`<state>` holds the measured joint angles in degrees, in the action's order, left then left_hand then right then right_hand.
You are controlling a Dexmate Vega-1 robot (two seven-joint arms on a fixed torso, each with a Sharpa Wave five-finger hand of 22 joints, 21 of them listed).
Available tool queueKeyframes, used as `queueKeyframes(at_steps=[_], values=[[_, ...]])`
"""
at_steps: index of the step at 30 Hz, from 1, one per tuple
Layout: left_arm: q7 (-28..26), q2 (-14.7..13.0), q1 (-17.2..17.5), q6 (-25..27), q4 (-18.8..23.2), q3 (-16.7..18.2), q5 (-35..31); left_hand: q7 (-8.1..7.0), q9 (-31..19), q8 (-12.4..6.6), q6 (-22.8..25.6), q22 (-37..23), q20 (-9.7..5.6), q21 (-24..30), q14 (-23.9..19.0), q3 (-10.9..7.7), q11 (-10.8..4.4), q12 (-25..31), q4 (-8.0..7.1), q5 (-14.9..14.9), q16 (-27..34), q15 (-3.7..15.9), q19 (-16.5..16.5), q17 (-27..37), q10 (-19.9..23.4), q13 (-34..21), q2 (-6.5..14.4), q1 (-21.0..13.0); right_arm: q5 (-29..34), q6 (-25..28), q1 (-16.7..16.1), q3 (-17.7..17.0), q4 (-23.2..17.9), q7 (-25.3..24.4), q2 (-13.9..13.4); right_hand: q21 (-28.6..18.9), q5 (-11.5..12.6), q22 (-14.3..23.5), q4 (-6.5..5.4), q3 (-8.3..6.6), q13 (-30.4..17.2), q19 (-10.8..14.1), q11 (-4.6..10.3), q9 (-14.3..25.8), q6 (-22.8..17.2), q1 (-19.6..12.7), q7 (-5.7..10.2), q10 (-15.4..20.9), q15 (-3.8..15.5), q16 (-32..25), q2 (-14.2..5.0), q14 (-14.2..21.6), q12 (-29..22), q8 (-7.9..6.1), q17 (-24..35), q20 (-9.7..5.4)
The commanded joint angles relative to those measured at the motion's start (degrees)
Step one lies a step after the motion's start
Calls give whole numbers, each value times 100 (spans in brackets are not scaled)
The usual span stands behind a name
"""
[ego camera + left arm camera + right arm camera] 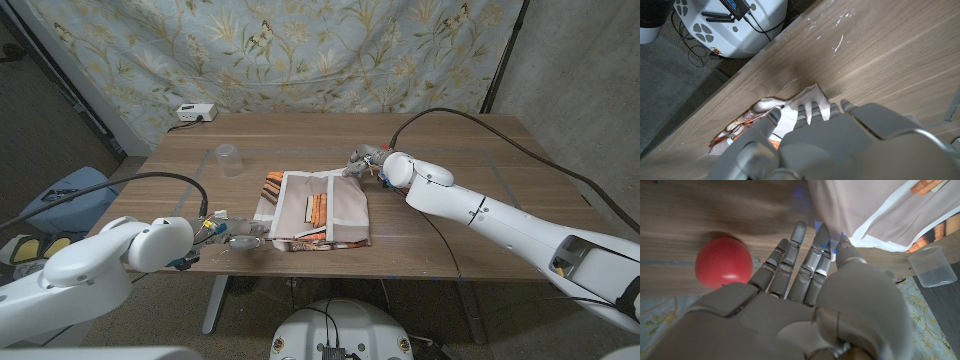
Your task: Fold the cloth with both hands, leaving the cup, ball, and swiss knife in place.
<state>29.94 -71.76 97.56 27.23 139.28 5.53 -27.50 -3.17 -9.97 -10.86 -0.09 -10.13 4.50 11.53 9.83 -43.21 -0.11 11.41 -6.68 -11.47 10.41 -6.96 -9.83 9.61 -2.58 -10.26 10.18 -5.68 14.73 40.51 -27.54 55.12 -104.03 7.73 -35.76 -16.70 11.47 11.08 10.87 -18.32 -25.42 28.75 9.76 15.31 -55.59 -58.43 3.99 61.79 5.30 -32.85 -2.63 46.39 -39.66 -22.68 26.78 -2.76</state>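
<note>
Beige cloth (320, 208): soft folded rectangle, orange-striped edges, mid-table on wood grain.
Your left hand (238, 236): open at its near-left corner.
Your right hand (366, 162): gripping its far-right corner.
Red ball (723, 262): smooth, beside your right hand.
Cup (229, 159): clear plastic, upright, far-left of cloth.

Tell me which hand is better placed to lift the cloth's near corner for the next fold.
The left hand, probably. It sits at the table's near edge with its fingers already on the near left corner of the cloth. The right hand is at the far right corner, beside the red ball.
</note>
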Motion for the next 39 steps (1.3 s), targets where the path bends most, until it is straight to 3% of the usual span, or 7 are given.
queueKeyframes(at_steps=[1,26,39], values=[[-23,25,20,-15,-29,39,33,-22,-27,17,4,-18,-51,31,218,-8,-19,-6,24,13,-8,2,-665,16,-16,-16,6,-54,89,54,54,43,6,-27,84,-52,31,16,6,-94,-2,86,45,14,-118,-356,44,91,828,-31,13,98,-64,-75,76,-277],[-24,115,86,-103,-63,148,52,-43,-26,18,39,-16,-58,31,224,-26,-38,-14,93,25,-9,9,-655,15,-29,-16,-11,-114,353,425,280,257,-379,185,149,-111,41,20,-74,-106,-10,135,-12,-19,-481,-918,-16,236,844,-50,72,439,-124,-265,270,-354],[-23,170,102,-88,-43,149,-6,-66,-25,23,45,-15,-64,32,226,-34,-43,-16,138,31,-9,17,-646,14,-31,-15,-24,-150,391,501,433,336,-414,278,235,-146,53,16,-88,-86,8,188,-53,-60,-573,-1055,-81,309,846,-50,112,630,-134,-308,344,-317]])
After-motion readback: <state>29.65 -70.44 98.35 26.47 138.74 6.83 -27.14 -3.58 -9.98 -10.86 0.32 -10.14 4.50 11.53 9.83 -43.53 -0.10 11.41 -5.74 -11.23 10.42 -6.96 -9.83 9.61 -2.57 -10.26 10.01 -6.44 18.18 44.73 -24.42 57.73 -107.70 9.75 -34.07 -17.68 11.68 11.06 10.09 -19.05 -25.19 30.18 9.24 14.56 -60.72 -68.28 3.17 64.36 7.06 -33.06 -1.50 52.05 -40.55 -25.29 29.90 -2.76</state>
